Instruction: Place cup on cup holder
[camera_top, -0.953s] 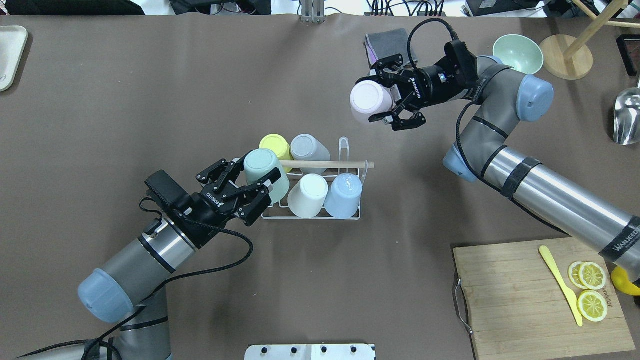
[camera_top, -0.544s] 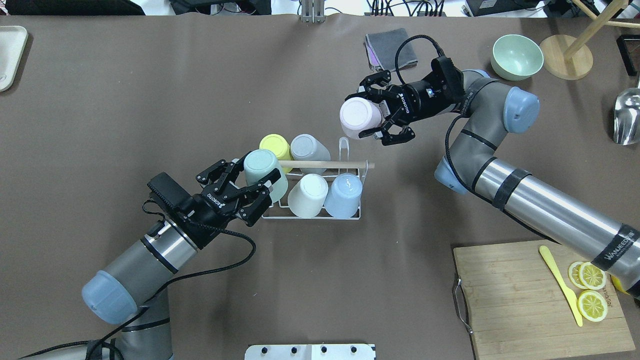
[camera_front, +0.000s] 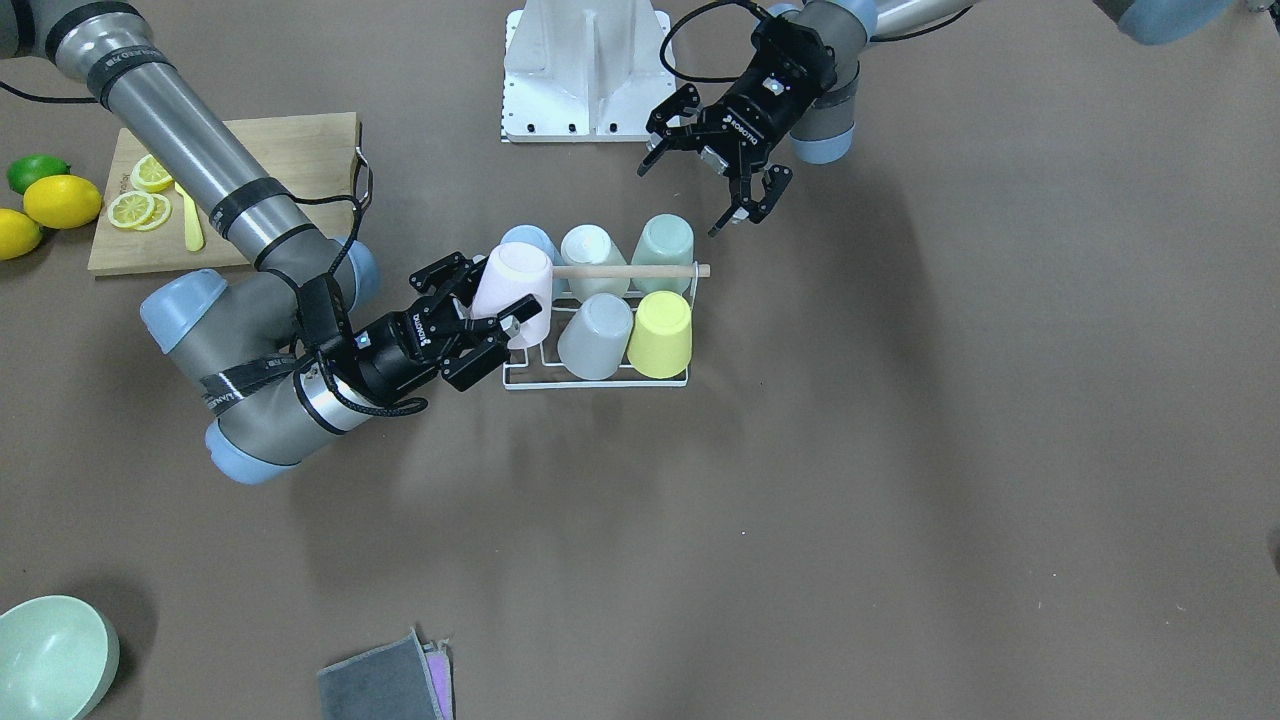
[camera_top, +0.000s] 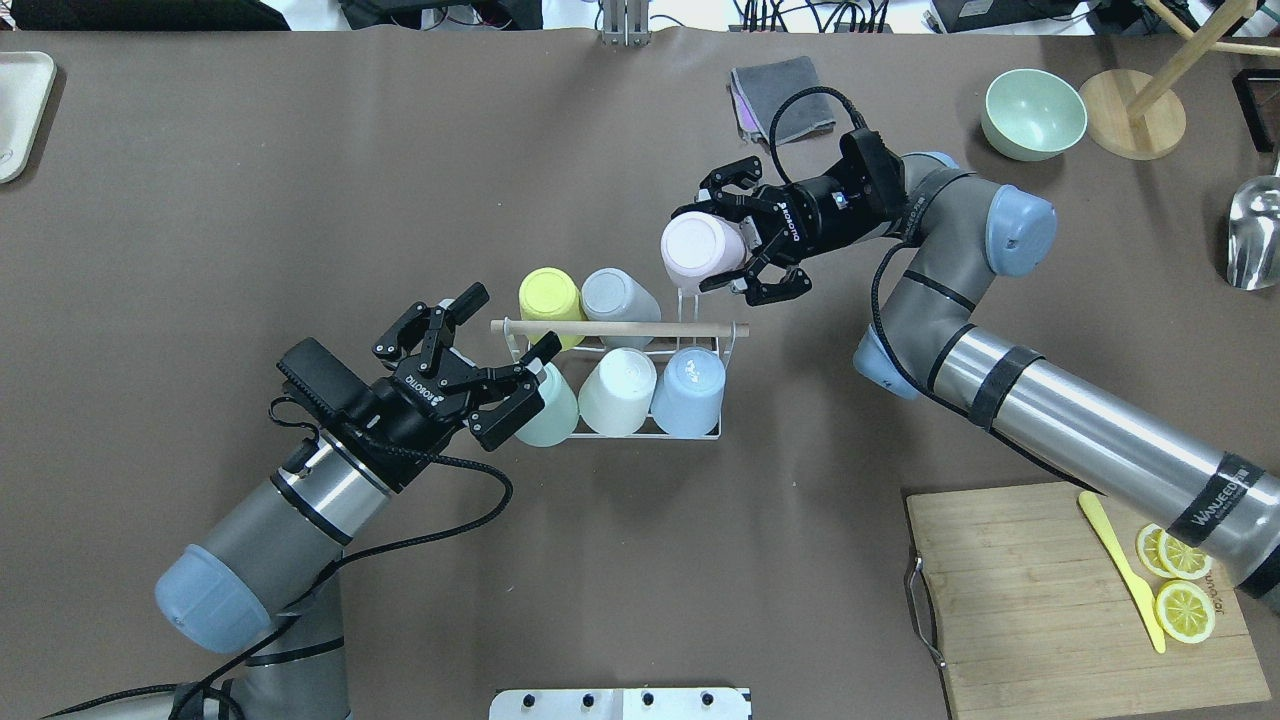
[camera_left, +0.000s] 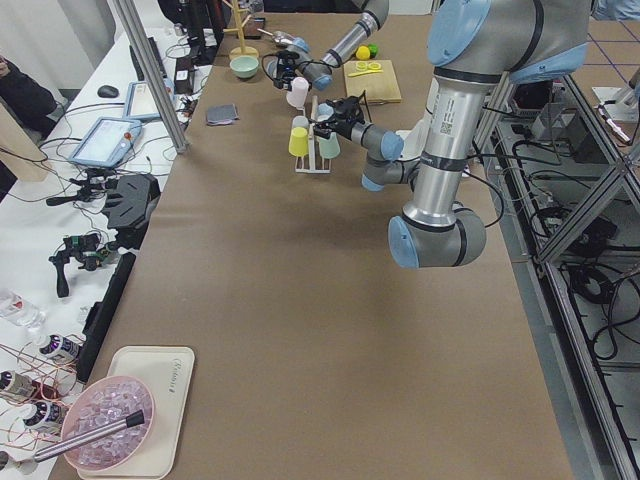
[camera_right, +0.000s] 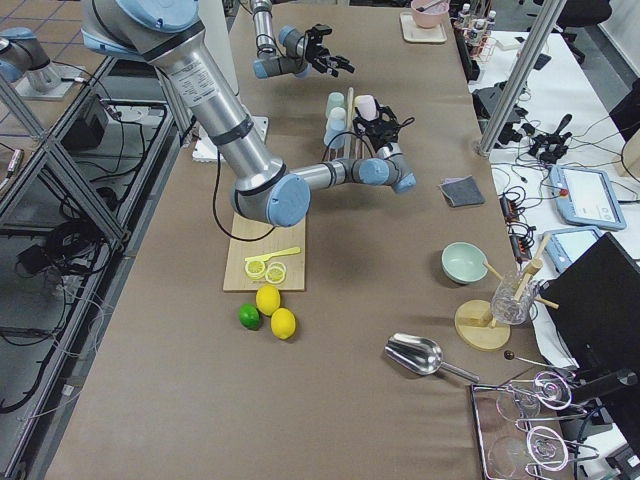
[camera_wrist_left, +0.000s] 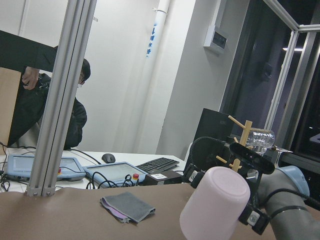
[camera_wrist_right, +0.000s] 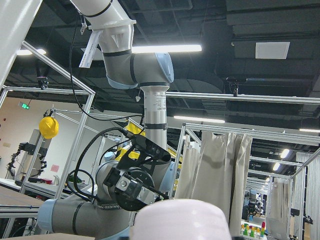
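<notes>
The cup holder (camera_top: 620, 432) is a white wire rack with a wooden rod (camera_top: 640, 328) across its top. It holds yellow (camera_top: 548, 293), grey (camera_top: 615, 293), mint (camera_top: 550, 410), white (camera_top: 618, 388) and blue (camera_top: 688, 388) cups, all upside down. My right gripper (camera_top: 697, 250) is shut on a pink cup (camera_top: 693, 250) and holds it tilted over the rack's far right prong (camera_top: 688, 292). The cup also shows in the front view (camera_front: 512, 290). My left gripper (camera_top: 512, 322) is open and empty beside the mint cup. In the front view it (camera_front: 680, 200) hangs just behind the rack.
A cutting board (camera_top: 1030, 600) with lemon slices and a yellow knife lies at the near right. A mint bowl (camera_top: 1035, 112), a wooden stand (camera_top: 1130, 112) and a metal scoop (camera_top: 1255, 240) are at the far right. A grey cloth (camera_top: 785, 90) lies behind the right gripper.
My left gripper has opened and let go of the mint cup, which now sits lower on the rack. My right gripper has carried the pink cup closer to the rack.
</notes>
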